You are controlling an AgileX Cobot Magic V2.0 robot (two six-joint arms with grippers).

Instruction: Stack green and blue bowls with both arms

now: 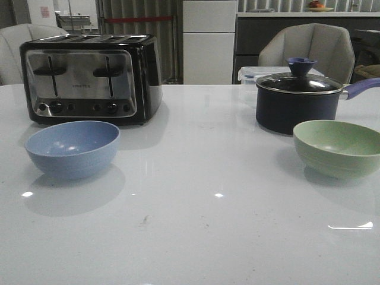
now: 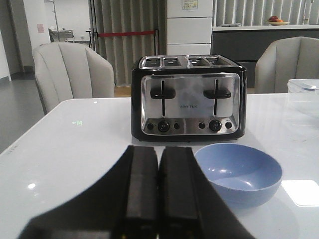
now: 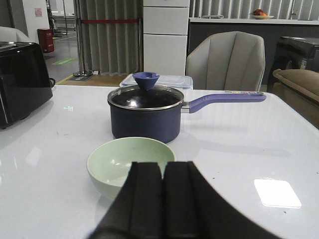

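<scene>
The dusty blue bowl [image 1: 72, 148] stands upright and empty on the left of the white table, in front of the toaster. The pale green bowl [image 1: 338, 147] stands upright and empty on the right, in front of the saucepan. Neither arm shows in the front view. In the left wrist view my left gripper [image 2: 158, 152] is shut and empty, just short of the blue bowl [image 2: 239, 172] and to one side of it. In the right wrist view my right gripper [image 3: 163, 165] is shut and empty, its fingers covering the near rim of the green bowl [image 3: 124, 162].
A black and chrome toaster [image 1: 89, 77] stands at the back left. A dark navy lidded saucepan [image 1: 297, 101] with a purple handle stands at the back right, a clear plastic box [image 1: 249, 74] behind it. Grey chairs stand beyond the table's far edge.
</scene>
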